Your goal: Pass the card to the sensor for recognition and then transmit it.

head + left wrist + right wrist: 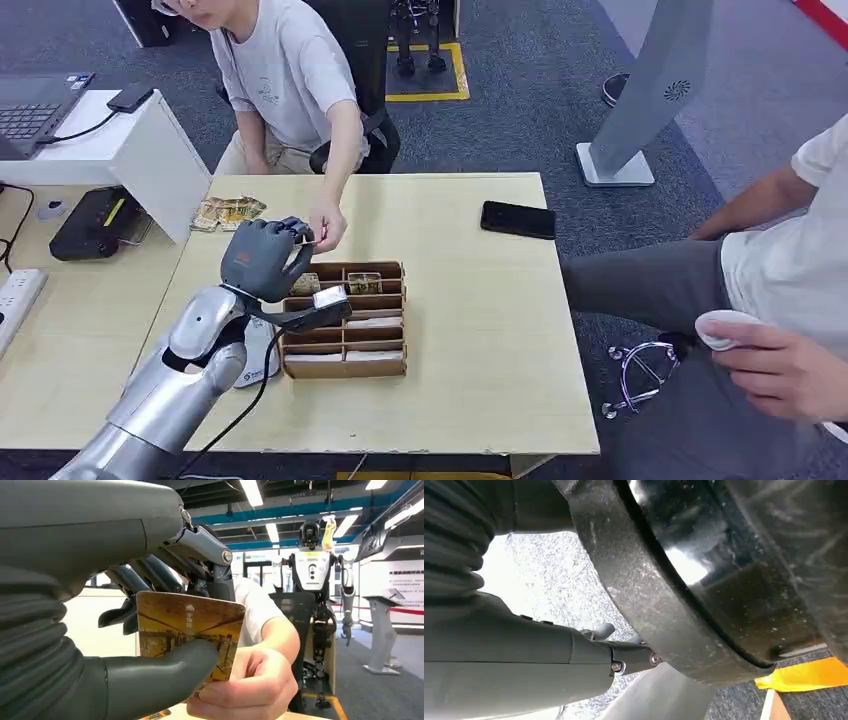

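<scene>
**Head view and left wrist: card at the handover**

Head view gives you the left hand [265, 258] raised over the far-left part of the counter [480, 330], just beyond the far edge of the cardboard organiser [345, 320]. A seated person behind the far edge reaches a hand [327, 228] in until it meets the robot's fingers.

Check the left wrist view for the grip. The left hand pinches the card [187, 630] between the thick grey thumb [155, 675], lying across the card's face, and the darker fingers [150, 575] behind it. The card is brown and gold with a small white mark near one edge. The person's hand [250, 685] grips the same card at the opposite edge, so you have both hands on it at once. The card is held up in the air, off the counter.

On the counter, note a black phone [517, 219] near the far-right corner, some loose cards [228, 211] at the far-left corner, and a small white device [257, 365] touching the organiser's left side, partly hidden under the arm.

Right wrist view shows the right hand [524, 650] hanging beside a dark part above grey carpet; you cannot tell from it whether the fingers are spread or curled.
</scene>
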